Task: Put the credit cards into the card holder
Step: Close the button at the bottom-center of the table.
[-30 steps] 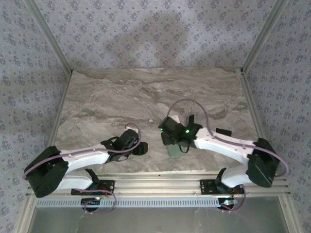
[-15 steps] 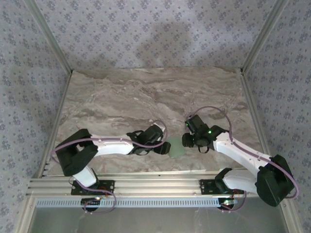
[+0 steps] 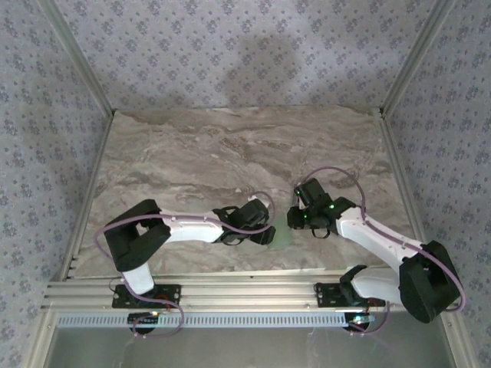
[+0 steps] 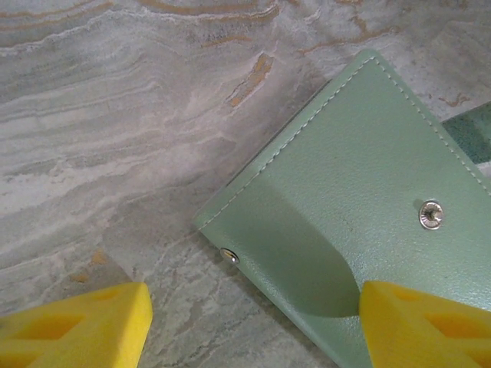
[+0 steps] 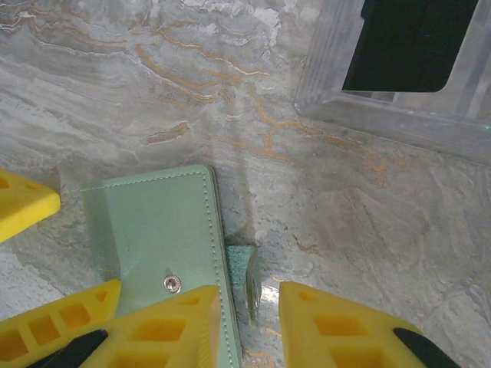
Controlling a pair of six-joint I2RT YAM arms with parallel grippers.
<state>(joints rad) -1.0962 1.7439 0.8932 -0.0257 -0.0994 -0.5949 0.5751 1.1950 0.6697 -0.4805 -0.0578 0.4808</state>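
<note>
The card holder (image 4: 360, 192) is a pale green wallet with silver snaps, lying flat on the marble between both grippers (image 3: 280, 231). My left gripper (image 4: 253, 322) is open. One yellow finger (image 4: 418, 326) rests over the holder's near edge and the other is on bare marble. My right gripper (image 5: 249, 307) has narrow jaws either side of the holder's edge. A small green tab (image 5: 244, 264) stands in the gap, apart from the right finger (image 5: 337, 330). A dark credit card (image 5: 406, 42) lies in a clear tray (image 5: 368, 111).
The clear tray sits on the marble just beyond the right gripper. The left arm's yellow fingers (image 5: 23, 203) crowd the holder's far side. Bare marble table (image 3: 230, 146) stretches behind both arms, with patterned walls around it.
The left arm has stretched right until its gripper reached the holder. The right gripper shifted to the holder's right edge and its jaws have narrowed.
</note>
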